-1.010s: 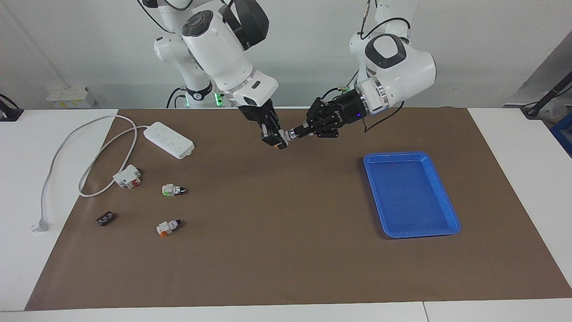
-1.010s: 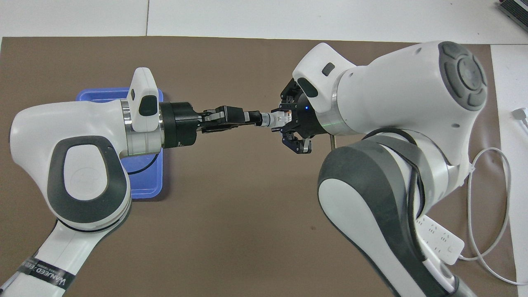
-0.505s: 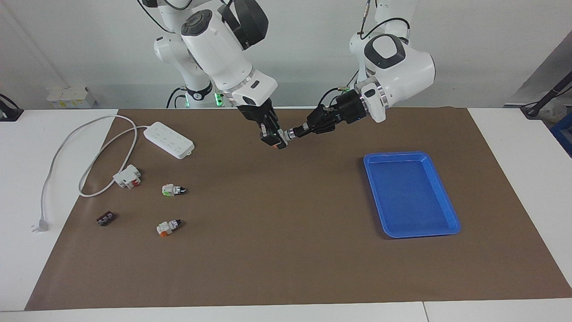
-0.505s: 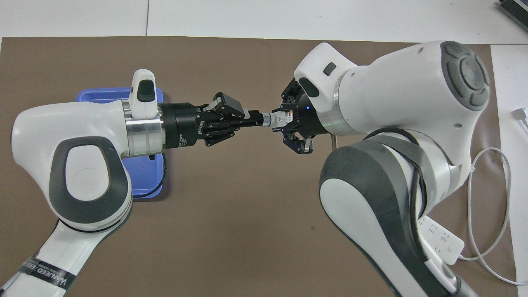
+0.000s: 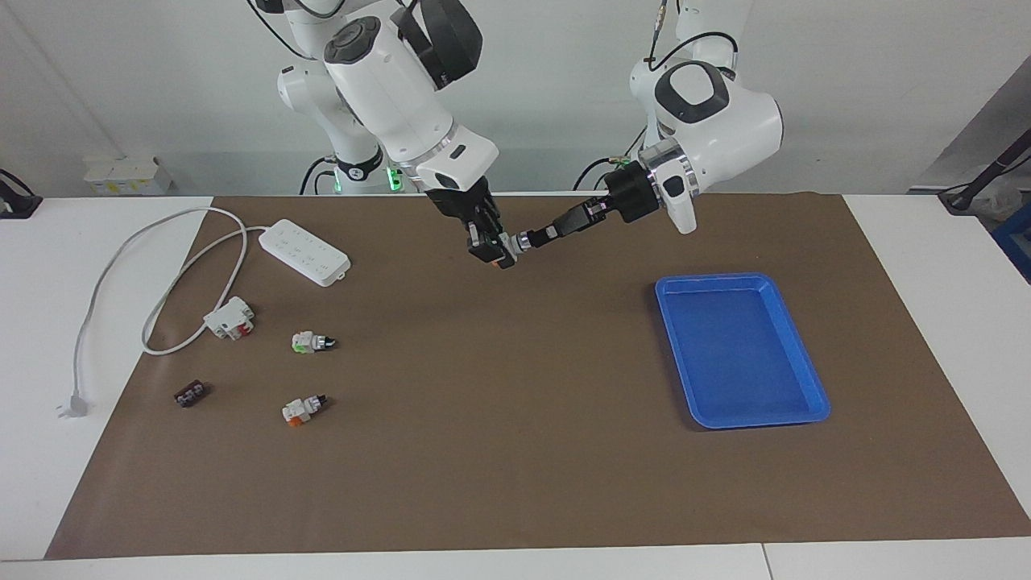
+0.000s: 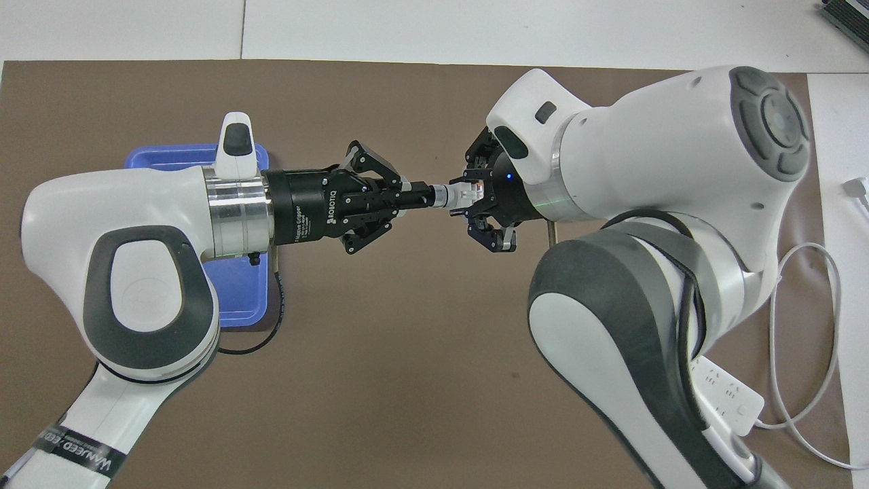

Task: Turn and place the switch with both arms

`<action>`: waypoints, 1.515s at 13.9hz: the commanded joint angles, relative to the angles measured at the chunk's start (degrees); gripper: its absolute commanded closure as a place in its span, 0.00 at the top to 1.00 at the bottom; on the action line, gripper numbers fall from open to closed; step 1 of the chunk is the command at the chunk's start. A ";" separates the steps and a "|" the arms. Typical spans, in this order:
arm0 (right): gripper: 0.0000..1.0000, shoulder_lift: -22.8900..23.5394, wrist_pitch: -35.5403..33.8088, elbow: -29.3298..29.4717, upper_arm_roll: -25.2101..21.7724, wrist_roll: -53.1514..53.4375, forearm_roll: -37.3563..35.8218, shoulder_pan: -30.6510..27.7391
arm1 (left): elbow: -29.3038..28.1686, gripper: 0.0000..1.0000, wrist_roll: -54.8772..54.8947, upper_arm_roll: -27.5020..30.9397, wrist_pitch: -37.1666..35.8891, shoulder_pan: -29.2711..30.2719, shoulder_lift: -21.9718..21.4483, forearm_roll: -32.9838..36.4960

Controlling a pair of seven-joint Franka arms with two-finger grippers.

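Note:
A white switch with an orange-red base, silver collar and black knob is held in the air over the brown mat, between the two grippers. My right gripper is shut on its white and orange body. My left gripper is shut on its black knob end. In the overhead view the switch lies level between the left gripper and the right gripper. A second, near-identical orange-based switch lies on the mat toward the right arm's end.
A blue tray sits toward the left arm's end and is partly under the left arm in the overhead view. A green-based switch, a white block with red parts, a small dark part and a white power strip lie toward the right arm's end.
My left wrist has rolled about its own axis while shut on the knob end, so the gripper's body has turned. The right gripper and the switch's place have hardly moved.

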 commanded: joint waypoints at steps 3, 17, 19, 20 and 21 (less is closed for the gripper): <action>0.00 -1.34 -0.44 -2.00 0.12 -1.74 1.86 -0.36 | -0.54 0.00 -16.45 -0.19 7.85 -2.31 -1.74 -0.57; 1.00 -1.34 -0.44 -2.09 0.03 -1.30 1.78 -0.27 | -0.71 0.00 -16.66 -0.19 9.54 -3.37 -1.83 0.30; 1.00 -1.51 -0.44 -2.00 0.03 -0.60 1.78 -0.10 | -0.63 0.00 -16.65 -0.19 9.54 -3.37 -1.83 1.79; 1.00 -2.04 -0.44 -2.00 0.03 -0.16 1.69 -0.01 | -0.62 0.00 -16.65 -0.19 9.63 -3.37 -1.74 1.89; 1.00 -2.13 -0.44 -2.09 0.03 -0.07 1.69 -0.01 | -0.71 0.00 -16.48 -0.19 9.63 -3.37 -1.74 1.89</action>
